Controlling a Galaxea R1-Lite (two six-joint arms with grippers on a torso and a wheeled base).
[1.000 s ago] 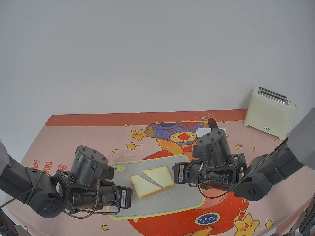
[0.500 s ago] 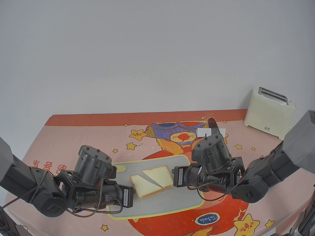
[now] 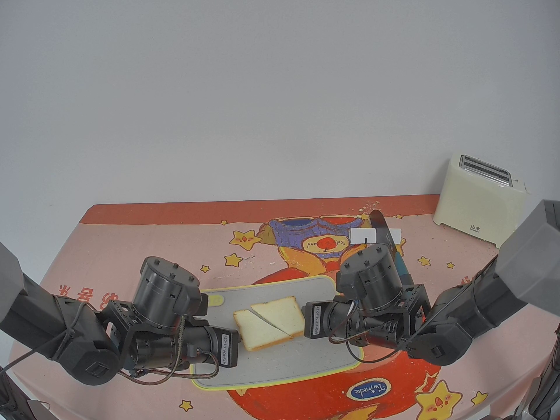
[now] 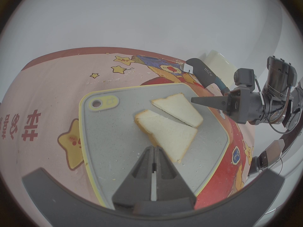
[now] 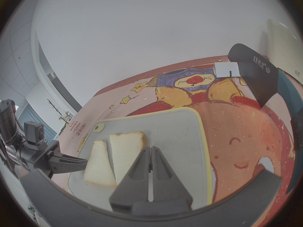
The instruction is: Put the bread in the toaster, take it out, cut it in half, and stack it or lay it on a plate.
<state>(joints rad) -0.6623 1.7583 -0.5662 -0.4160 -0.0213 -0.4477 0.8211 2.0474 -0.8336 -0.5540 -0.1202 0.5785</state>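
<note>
1. Plain grey wall behind; cartoon-printed tablecloth [image 3: 146,234] underneath, grey cutting board [image 3: 291,366] lying on it.
2. Left gripper [image 4: 154,148]: fingers pressed together, holding nothing, low at one end of the board.
3. Right gripper [image 5: 150,149]: likewise pinched closed and empty, at the opposite end, aimed back toward the left gripper.
4. Bread [image 4: 178,111]: already sliced on the diagonal into two triangles, flat on the board in the gap between the grippers.
   - Left half [image 3: 258,332] just ahead of the left gripper's tips; touching or merely overlapping in view, impossible to tell.
   - Right half [image 3: 284,312] just ahead of the right gripper's tips.
   - Cut edges close together, only a narrow seam between them.
5. Knife [image 3: 380,227]: standing on its edge behind the right gripper, dark blade, blue-green handle, in a small white slotted holder.
6. Toaster [image 3: 481,196]: well beyond the right gripper, at the far corner, nothing sticking out of its slots.
7. Progress, judged from the layout:
   - Toaster step apparently over, though the crumb looks pale.
   - Cut finished, knife set aside.
   - Left to do: the last step, stacking or laying out the halves for serving.
8. Likely need next: open one gripper and take a half by its edge. Soft crumb, so a gentle squeeze; some risk of shoving the neighbouring half along the board.
</note>
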